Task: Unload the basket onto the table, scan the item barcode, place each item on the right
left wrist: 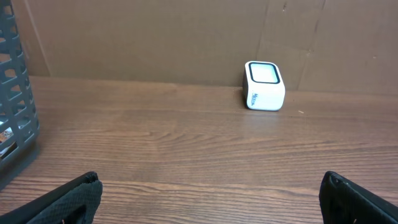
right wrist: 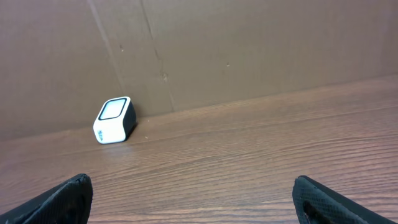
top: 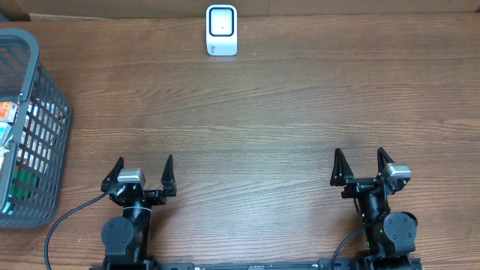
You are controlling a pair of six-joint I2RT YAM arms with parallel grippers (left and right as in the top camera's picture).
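- Brown wood-grain table (top: 262,112) fills the overhead view, and a cardboard wall (left wrist: 155,37) stands along its far edge.
- The white scanner (top: 222,30) stands at the far middle of the table, close to the cardboard. Its dark-rimmed window faces up, and nothing lies on it or beside it.
- A grey plastic basket (top: 54,142) stands at the left edge, partly cut off by the frame and well apart from the scanner.
- Coloured packages (top: 15,161) show through the basket's mesh, orange-red towards the far side and green nearer. They are too small and too cut off to tell what each is, and no barcode can be made out.
- The left gripper (top: 145,160) sits at the near left with its jaws spread wide and nothing between them. It is near the basket without touching it.
- In the left wrist view its black fingers (left wrist: 68,202) reach into the bottom corners, with bare wood between them and the scanner ahead, slightly right.
- The right gripper (top: 358,152) sits at the near right, also spread wide and empty.
- In the right wrist view its fingers (right wrist: 59,199) frame bare table, with the scanner far off to the left against the cardboard.
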